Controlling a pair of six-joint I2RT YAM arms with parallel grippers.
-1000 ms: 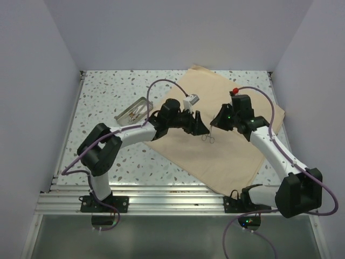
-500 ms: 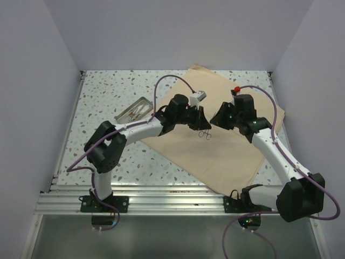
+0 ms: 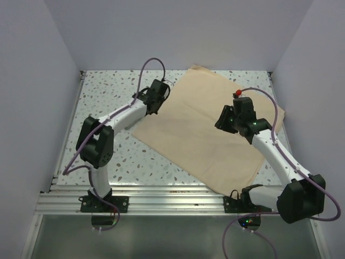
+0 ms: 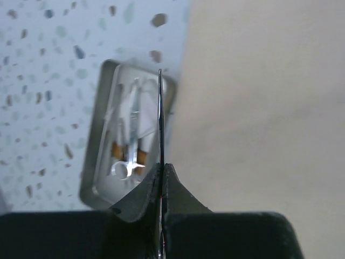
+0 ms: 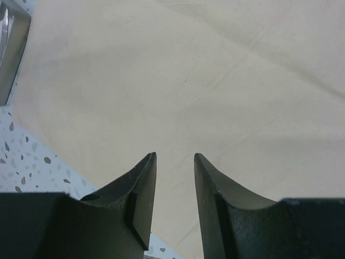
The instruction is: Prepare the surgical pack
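Swinging left off the cloth (image 3: 205, 129), the left hand (image 3: 155, 97) now hangs over the speckled surface (image 3: 102, 86) at the cloth's left edge. Its wrist view shows what the overhead misses: the hand is pinching a thin metal instrument (image 4: 160, 113), seen edge-on, above a steel tray (image 4: 99, 135) that holds more tools. The cloth lies flat, centre-right. The right hand (image 3: 222, 120), fingers parted and empty, hovers over it.

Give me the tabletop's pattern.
Tabletop: white with grey-blue speckles, terrazzo-like; clearest in the left wrist view.
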